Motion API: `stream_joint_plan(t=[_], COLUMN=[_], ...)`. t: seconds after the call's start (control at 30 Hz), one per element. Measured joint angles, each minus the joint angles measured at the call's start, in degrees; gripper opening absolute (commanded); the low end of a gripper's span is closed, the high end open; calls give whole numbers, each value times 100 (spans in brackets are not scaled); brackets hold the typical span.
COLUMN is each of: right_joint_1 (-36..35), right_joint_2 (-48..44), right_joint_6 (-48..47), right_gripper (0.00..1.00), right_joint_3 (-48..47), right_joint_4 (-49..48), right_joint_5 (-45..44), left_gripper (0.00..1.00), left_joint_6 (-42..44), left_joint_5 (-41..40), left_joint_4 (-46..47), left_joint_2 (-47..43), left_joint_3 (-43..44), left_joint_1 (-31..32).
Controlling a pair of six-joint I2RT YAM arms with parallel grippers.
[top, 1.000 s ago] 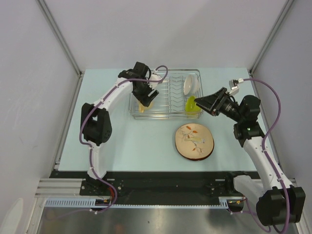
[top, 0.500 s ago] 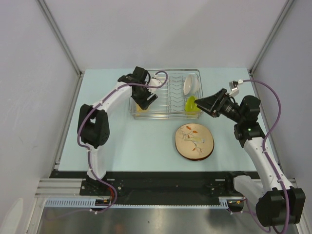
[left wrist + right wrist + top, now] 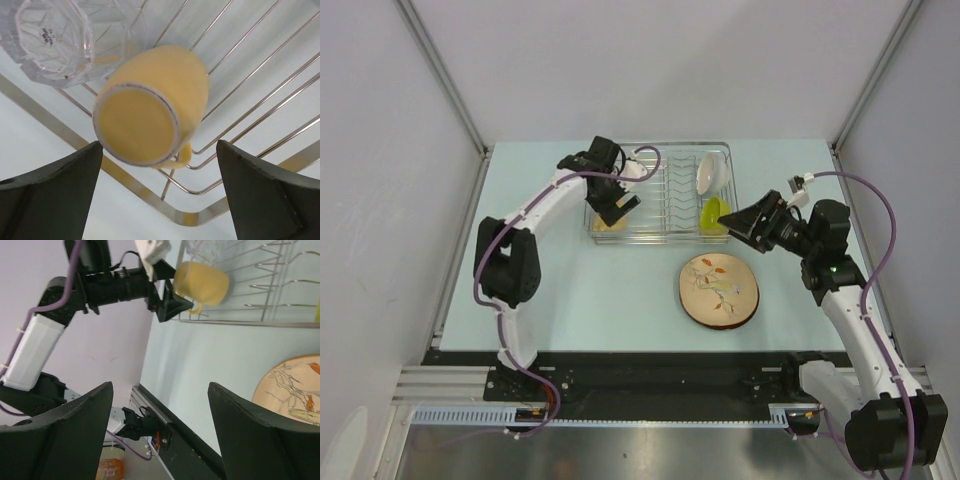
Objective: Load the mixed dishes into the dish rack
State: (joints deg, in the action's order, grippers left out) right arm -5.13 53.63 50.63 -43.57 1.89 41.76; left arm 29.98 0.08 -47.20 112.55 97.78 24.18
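The chrome dish rack (image 3: pixel 665 200) stands at the back middle of the table. In it are the white bowl (image 3: pixel 709 172), the lime-green bowl (image 3: pixel 716 215) and, in the front left corner, the yellow-orange mug (image 3: pixel 609 223). In the left wrist view the mug (image 3: pixel 150 117) lies upside down on the rack wires (image 3: pixel 260 105) next to the clear glass (image 3: pixel 52 37). My left gripper (image 3: pixel 160 200) is open and empty just above the mug. The wooden leaf plate (image 3: pixel 718 290) lies flat on the table. My right gripper (image 3: pixel 745 222) is open and empty above the rack's right front corner.
Grey walls close in the table on both sides and at the back. The black front rail (image 3: pixel 650 365) runs along the near edge. The right wrist view shows the left arm (image 3: pixel 100 290), the mug (image 3: pixel 202 284) and part of the wooden plate (image 3: pixel 295 390).
My left wrist has shifted a little over the rack's left front corner, where the mug stays. My right gripper has dropped slightly and moved toward the rack's right front corner.
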Motion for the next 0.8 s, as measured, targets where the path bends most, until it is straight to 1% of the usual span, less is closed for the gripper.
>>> stream_joint_plan(t=[0.17,0.3,0.33,0.4,0.5,0.6,0.67,0.73,0.8], right_joint_1=[-2,-4,-4,-17,-68,-157,-286,-428,-726], right_joint_2=[-129,-264,-306,-363,-417,-501,-595,-627,-629], right_joint_6=[-297,-647,-800,-1091,-1515,-1648,-1609,-1499,-1252], right_gripper=[82,77,76,72,69,67,68,69,69], right_joint_3=[9,7,7,2,7,7,7,7,7], right_joint_4=[533,1021,1257,1845,2953,3762,4166,4470,4787], right_joint_5=[-153,-393,-546,-903,-1681,-2306,-2726,-3088,-3569], left_gripper=[100,100,100,100,100,100,100,100,100], left_joint_6=[-9,-50,-61,-109,-249,-361,-413,-448,-455], left_joint_5=[-15,24,57,181,597,1008,1132,1220,1266], left_joint_4=[-13,-168,-258,-426,-693,-931,-883,-885,-868], left_joint_2=[-267,-586,-669,-837,-1237,-1794,-2205,-2656,-2872], left_joint_3=[0,48,103,254,476,466,179,-387,-898], left_joint_1=[-4,-4,-4,-7,-9,76,264,684,1130])
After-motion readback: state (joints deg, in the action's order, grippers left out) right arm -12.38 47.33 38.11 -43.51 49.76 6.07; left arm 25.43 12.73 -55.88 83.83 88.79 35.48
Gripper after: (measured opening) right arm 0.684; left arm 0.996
